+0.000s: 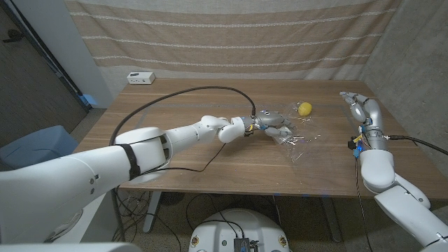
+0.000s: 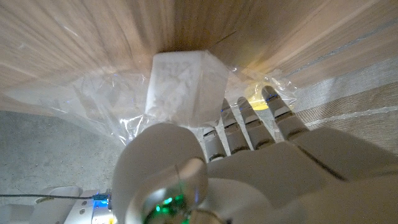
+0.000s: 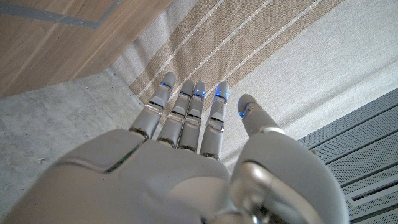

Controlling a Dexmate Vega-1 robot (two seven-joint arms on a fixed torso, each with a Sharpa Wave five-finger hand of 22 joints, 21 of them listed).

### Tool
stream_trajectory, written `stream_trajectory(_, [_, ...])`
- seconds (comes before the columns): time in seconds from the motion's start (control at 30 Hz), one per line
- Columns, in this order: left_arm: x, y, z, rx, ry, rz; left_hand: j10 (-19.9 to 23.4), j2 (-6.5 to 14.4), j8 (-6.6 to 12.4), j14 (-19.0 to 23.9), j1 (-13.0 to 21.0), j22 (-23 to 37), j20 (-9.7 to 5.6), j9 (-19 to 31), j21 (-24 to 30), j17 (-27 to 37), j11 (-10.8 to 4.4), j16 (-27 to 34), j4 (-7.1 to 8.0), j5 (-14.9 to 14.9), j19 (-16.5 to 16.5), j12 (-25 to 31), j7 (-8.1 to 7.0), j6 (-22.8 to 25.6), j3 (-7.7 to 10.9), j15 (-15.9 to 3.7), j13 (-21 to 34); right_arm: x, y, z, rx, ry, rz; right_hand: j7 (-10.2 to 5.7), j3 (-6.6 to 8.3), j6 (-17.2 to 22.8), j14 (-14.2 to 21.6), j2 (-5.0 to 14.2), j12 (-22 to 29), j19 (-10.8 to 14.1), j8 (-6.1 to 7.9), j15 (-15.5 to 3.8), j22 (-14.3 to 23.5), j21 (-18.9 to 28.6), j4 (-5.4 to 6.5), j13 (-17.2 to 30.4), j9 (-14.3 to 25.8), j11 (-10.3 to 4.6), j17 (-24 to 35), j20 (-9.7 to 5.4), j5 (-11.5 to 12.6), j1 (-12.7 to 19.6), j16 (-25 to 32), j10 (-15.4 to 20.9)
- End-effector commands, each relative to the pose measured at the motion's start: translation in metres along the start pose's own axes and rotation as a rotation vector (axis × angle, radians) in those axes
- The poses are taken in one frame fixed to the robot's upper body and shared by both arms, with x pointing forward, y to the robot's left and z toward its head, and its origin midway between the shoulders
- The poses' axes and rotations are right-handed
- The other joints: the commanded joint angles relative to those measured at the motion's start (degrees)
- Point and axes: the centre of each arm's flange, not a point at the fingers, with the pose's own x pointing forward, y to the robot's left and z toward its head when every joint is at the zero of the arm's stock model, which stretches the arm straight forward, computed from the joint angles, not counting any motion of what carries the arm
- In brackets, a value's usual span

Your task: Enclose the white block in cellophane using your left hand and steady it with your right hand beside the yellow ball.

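Observation:
The white block sits on the wooden table with crinkled cellophane draped around it. My left hand reaches across to the table's middle right and is closing its thumb and fingers on the block; in the head view the hand hides the block. Loose cellophane spreads out to the right of the hand. The yellow ball lies just behind it, a little apart from the hand. My right hand hangs over the table's right edge, fingers straight, holding nothing.
A black cable arcs over the table to my left wrist. A small white box sits at the back left corner. A blue bin stands on the floor at the left. A striped curtain hangs behind the table.

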Motion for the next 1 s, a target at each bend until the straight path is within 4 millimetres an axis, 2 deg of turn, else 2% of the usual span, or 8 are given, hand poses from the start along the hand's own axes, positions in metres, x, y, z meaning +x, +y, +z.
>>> stream_trajectory(0.03, [0.002,-0.012,0.006,0.074,0.007,-0.133,-4.54,0.32,0.03,-2.94,-3.88,0.2,1.01,0.16,-1.34,0.37,0.11,0.13,0.61,-0.24,-1.23,-0.09,-0.08,-6.36,-0.96,-0.5,-0.3,-0.001,-0.002,-0.001,0.013,-0.002,-0.001,0.45,-0.21,0.29,0.71,0.09,0.39,-0.04,0.22,0.08,0.15,-0.01,0.26,0.23,0.33,0.16,0.15,0.4,-0.21,-0.6,0.29,0.32])
stream_trajectory(0.1, [0.004,-0.012,0.003,0.017,0.01,-0.167,-3.67,-0.33,0.71,0.92,-6.87,0.25,3.23,0.15,-0.49,0.31,1.16,1.56,1.23,-0.01,2.75,0.98,-0.01,-7.11,-2.08,0.69,-0.46,-0.001,-0.003,-0.001,0.009,-0.003,0.003,0.44,-0.24,0.33,0.7,0.11,0.4,-0.01,0.23,0.09,0.15,0.0,0.3,0.23,0.33,0.16,0.17,0.4,-0.22,-0.65,0.29,0.34])
stream_trajectory(0.2, [0.007,-0.014,-0.001,-0.078,0.025,-0.218,0.34,-0.31,1.11,9.49,-7.61,0.32,2.73,0.17,1.9,0.01,1.85,2.73,-0.27,0.41,11.61,2.31,1.5,-7.55,-1.73,0.52,-0.59,-0.001,-0.003,-0.001,0.006,-0.004,0.001,0.49,-0.3,0.34,0.69,0.15,0.4,0.0,0.23,0.12,0.16,0.0,0.34,0.23,0.33,0.17,0.21,0.38,-0.22,-0.71,0.3,0.37])
stream_trajectory(0.3, [0.009,-0.016,-0.004,-0.16,0.037,-0.265,7.86,1.06,1.65,20.05,-3.43,0.24,-0.17,0.27,4.59,-0.17,2.99,3.52,-4.54,0.46,21.46,3.85,4.94,-6.74,1.88,-0.71,-0.62,0.0,-0.005,-0.002,0.013,-0.005,-0.001,0.43,-0.36,0.35,0.69,0.2,0.4,0.01,0.24,0.09,0.16,0.0,0.37,0.23,0.33,0.14,0.26,0.38,-0.23,-0.74,0.33,0.38])
stream_trajectory(0.37, [0.009,-0.016,-0.004,-0.166,0.036,-0.262,10.74,2.0,2.18,21.89,-1.78,0.24,-0.24,0.32,4.65,-0.22,3.25,3.26,-5.86,0.46,22.28,4.4,6.63,-4.77,3.57,-0.87,-0.59,0.0,-0.005,-0.002,0.011,-0.005,0.0,0.45,-0.38,0.37,0.7,0.2,0.4,-0.01,0.24,0.12,0.16,-0.01,0.35,0.23,0.33,0.15,0.28,0.4,-0.23,-0.73,0.34,0.38])
stream_trajectory(0.57, [0.004,-0.014,0.003,-0.097,0.034,-0.186,16.59,3.71,3.35,23.85,2.78,0.59,-1.19,0.49,3.68,-0.16,-1.61,1.65,-8.85,0.22,20.36,4.76,6.56,2.35,10.02,-3.2,-0.53,0.002,-0.004,-0.001,0.007,-0.012,0.007,0.49,-0.46,0.33,0.62,0.23,0.36,-0.01,0.22,0.04,0.16,-0.01,0.37,0.23,0.33,0.21,0.31,0.4,-0.24,-0.78,0.32,0.3])
stream_trajectory(0.87, [0.002,-0.011,0.008,-0.045,0.039,-0.144,17.42,3.44,3.12,24.64,3.55,0.65,-1.8,0.5,3.4,-0.2,-1.58,1.53,-9.33,0.21,19.55,4.63,6.26,3.06,11.49,-4.55,-0.51,0.001,-0.006,0.0,0.009,-0.016,0.001,0.46,-0.5,0.38,0.62,0.2,0.36,0.01,0.23,0.04,0.17,-0.01,0.39,0.23,0.33,0.24,0.29,0.38,-0.24,-0.88,0.26,0.31])
stream_trajectory(1.0, [0.001,-0.008,0.006,-0.059,0.051,-0.122,16.81,2.97,2.76,23.7,3.36,0.69,-1.51,0.5,3.11,-0.14,-0.02,0.96,-9.3,0.1,18.79,4.07,6.52,3.03,11.94,-4.38,-0.47,-0.001,-0.006,-0.001,0.009,-0.014,0.001,0.47,-0.5,0.42,0.64,0.18,0.38,0.02,0.24,0.04,0.17,-0.01,0.36,0.23,0.33,0.21,0.27,0.37,-0.23,-0.9,0.23,0.38])
